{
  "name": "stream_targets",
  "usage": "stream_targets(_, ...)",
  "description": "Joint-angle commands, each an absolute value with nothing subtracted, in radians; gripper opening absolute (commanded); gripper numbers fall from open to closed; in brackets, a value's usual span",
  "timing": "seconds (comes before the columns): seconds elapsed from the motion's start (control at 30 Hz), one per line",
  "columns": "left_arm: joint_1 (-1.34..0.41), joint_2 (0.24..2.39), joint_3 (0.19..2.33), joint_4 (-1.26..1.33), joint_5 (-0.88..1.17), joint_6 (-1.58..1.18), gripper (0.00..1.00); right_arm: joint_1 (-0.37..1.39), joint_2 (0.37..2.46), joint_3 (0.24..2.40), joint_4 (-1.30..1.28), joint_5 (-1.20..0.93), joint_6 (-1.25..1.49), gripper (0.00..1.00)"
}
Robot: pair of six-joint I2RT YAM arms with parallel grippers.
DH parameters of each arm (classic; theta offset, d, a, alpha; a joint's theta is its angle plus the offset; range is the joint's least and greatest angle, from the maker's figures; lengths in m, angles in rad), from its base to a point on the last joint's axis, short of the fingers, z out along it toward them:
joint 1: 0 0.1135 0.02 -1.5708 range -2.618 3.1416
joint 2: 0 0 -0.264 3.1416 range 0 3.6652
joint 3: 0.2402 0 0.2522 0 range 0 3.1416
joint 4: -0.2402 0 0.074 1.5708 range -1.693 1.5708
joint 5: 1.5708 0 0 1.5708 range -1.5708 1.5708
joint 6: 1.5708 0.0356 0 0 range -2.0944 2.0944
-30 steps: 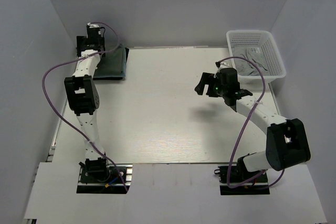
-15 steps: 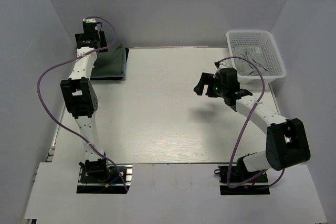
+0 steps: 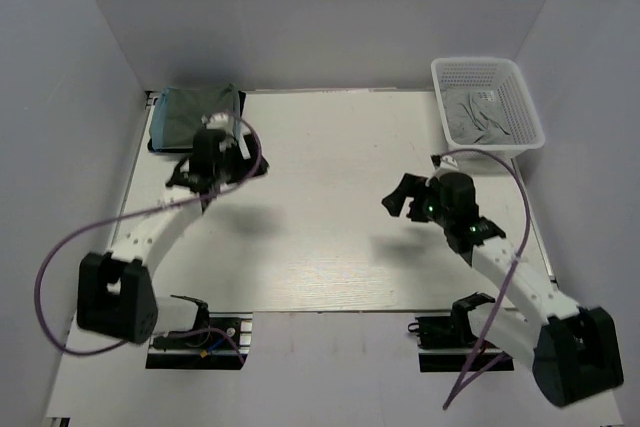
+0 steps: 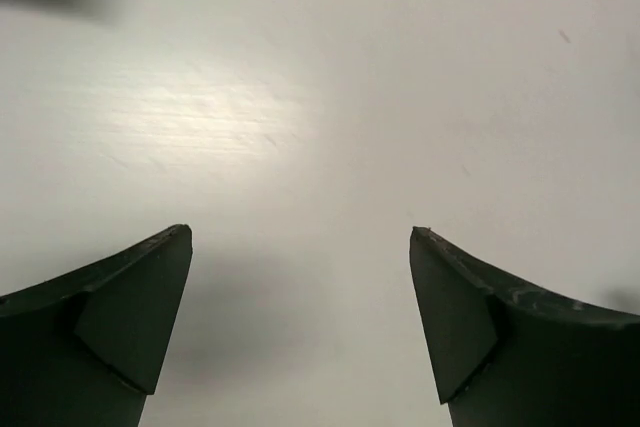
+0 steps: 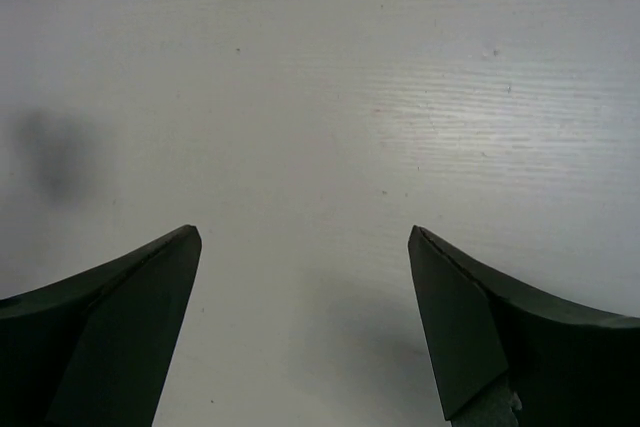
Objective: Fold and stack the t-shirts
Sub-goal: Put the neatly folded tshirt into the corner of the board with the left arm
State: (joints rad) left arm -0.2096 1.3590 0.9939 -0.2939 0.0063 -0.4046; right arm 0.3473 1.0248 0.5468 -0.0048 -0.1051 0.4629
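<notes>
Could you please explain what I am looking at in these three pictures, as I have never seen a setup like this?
The machine is two robot arms, a left arm and a right arm, bolted at the near edge of a white table. The wide picture comes from a fixed camera above and behind them. The other two come from small cameras on the wrists, each looking down past its own jaws. The left gripper and the right gripper both stand open over bare table and hold nothing. In the far left corner lie folded t-shirts, a grey-blue one on top of a darker one. In the far right corner stands a white mesh basket with crumpled grey t-shirts inside, not yet folded.
</notes>
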Motion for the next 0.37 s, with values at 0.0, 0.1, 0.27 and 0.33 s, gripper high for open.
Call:
stream_targets(0.0, -0.277, 1.209, 0.724, -0.124, 0.101, -0.544, 1.0, 0.348, 0.847, 0.432, 0.002, -0.065, 0.541, 0.9)
stream_targets(0.1, -0.334, 1.045, 0.544, -0.101, 0.112, -0.575, 1.0, 0.345, 0.714, 0.31, -0.046, -0.075, 0.591, 0.9)
stream_targets(0.27, -0.379, 0.816, 0.42, -0.149, 0.046, -0.584, 1.0, 0.347, 0.577, 0.184, -0.054, -0.098, 0.612, 0.9)
stream_targets(0.33, -0.39, 0.781, 0.41, -0.149, 0.05, -0.594, 1.0, 0.345, 0.545, 0.176, -0.046, -0.107, 0.615, 0.9)
